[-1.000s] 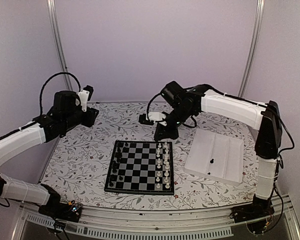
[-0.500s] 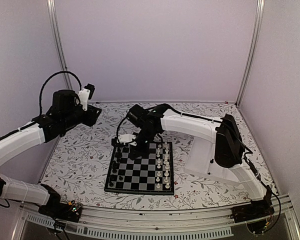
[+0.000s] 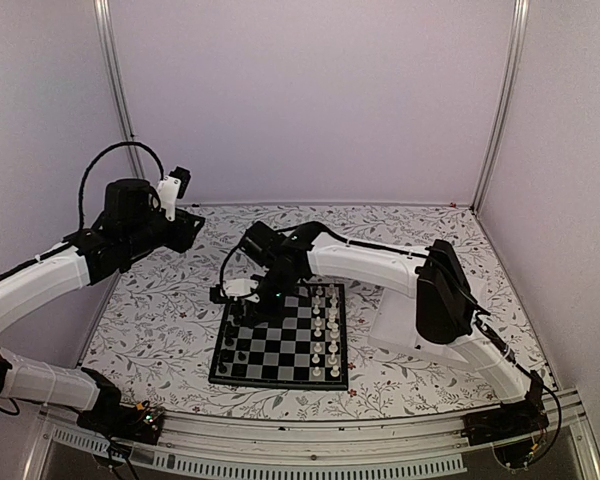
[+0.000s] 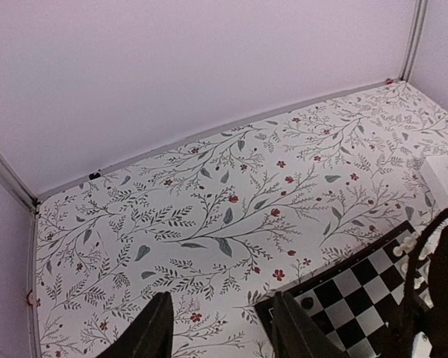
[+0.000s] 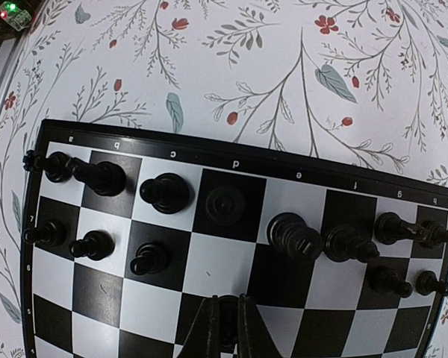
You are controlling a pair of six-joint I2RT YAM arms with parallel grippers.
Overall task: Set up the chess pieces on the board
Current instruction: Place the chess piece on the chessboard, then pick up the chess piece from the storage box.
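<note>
Pale lilac walls and metal corner posts around a table (image 3: pixel 160 320) under a floral cloth.

Right gripper (image 5: pixel 224 328): low over the board (image 3: pixel 280 350), above its black-piece side. Fingertips pressed almost together at the bottom edge of the wrist view, with only a thin dark strip between them. No telling whether a piece is pinched there.

Just ahead of the fingertips, black chess pieces (image 5: pixel 164 192) standing in the two rows nearest the border. Free squares in the middle of the second row. One piece on the dark d square, black on black and hard to pick out.

White letters on the border, seen upside down: a, b, c, d, e, f, g, h, all legible. A 7 on the side edge. Remaining rows cut off at the bottom of the frame.

Beyond the border, bare cloth on every visible side. White pieces (image 3: pixel 326 330) ranked along the board's opposite side. White tray (image 3: pixel 388 325) right of the board, largely hidden behind the right arm.

Left gripper (image 4: pixel 224 335): raised, well apart to the left, fingers about half open with nothing between. Open cloth below, and the board's corner just in view.
</note>
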